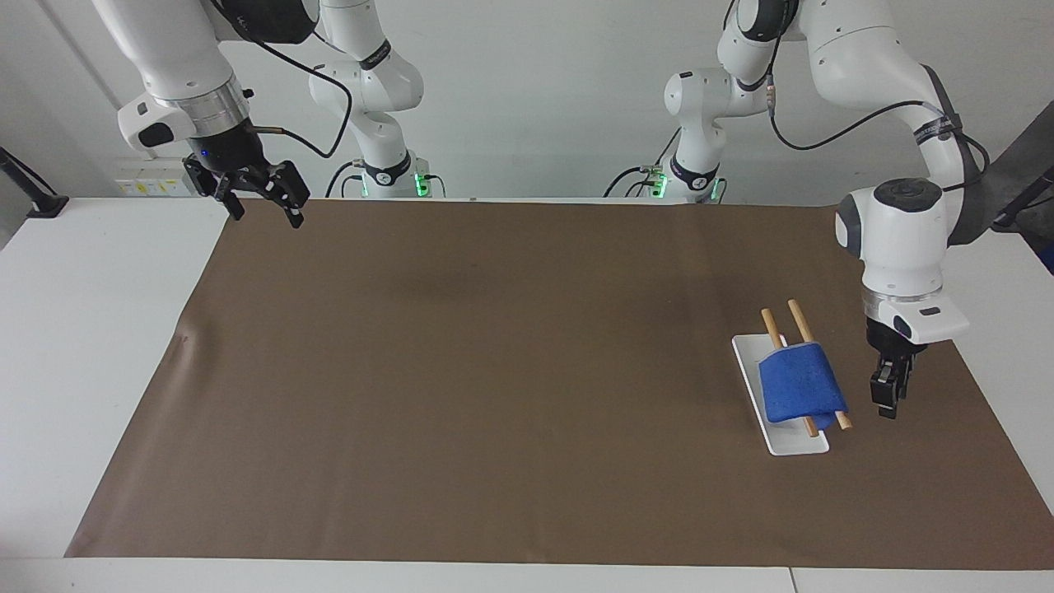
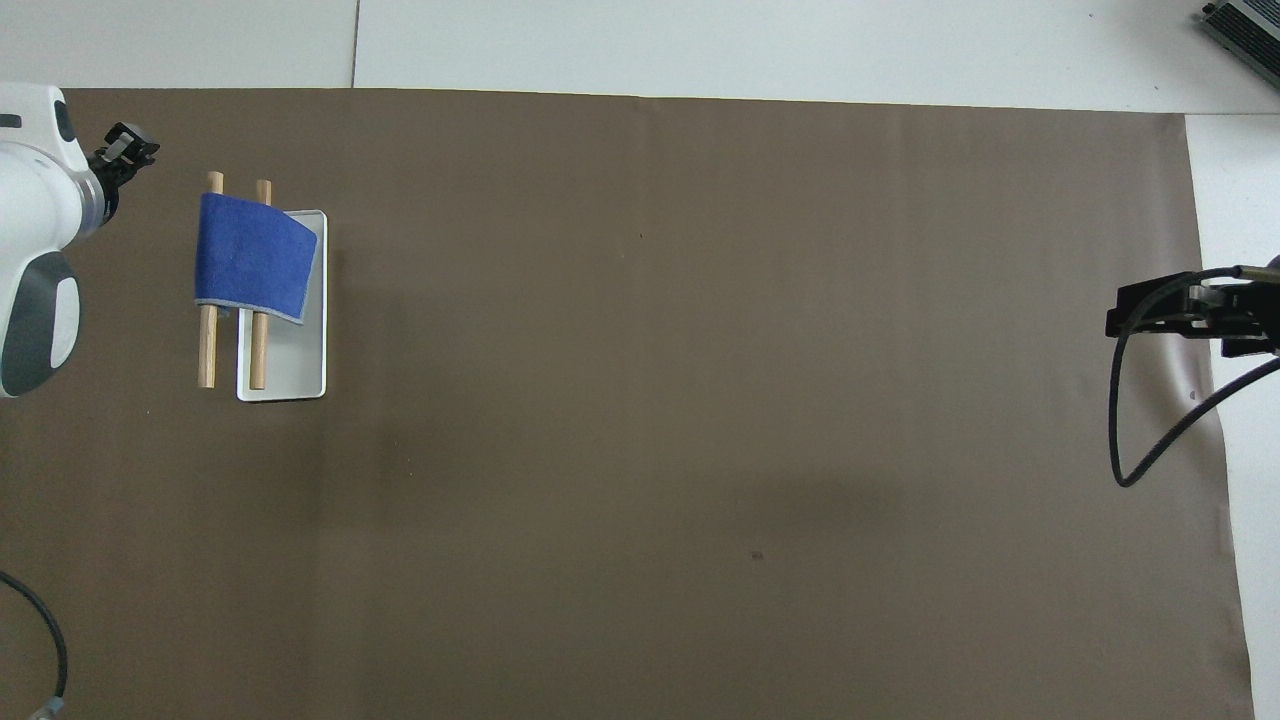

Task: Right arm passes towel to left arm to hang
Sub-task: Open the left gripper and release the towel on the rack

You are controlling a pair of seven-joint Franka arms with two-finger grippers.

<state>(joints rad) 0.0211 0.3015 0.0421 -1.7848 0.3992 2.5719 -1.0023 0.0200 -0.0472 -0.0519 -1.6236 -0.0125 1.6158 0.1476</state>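
Note:
The blue towel [image 1: 797, 382] [image 2: 250, 254] lies draped over two wooden rods [image 1: 802, 324] [image 2: 207, 350] that are held up above the mat near a white tray [image 1: 782, 442] [image 2: 290, 375] toward the left arm's end of the table. My left gripper [image 1: 887, 397] [image 2: 126, 153] hangs well above the mat beside the towel, a short gap away from it, open and holding nothing. My right gripper [image 1: 265, 209] [image 2: 1168, 310] waits open and empty over the mat's corner at the right arm's end.
A brown mat [image 1: 494, 371] covers most of the white table [image 1: 99, 346]. My two white arms [image 1: 379, 99] [image 1: 700, 115] with green base lights stand at the robots' edge. A black cable [image 2: 1150, 420] loops below the right gripper.

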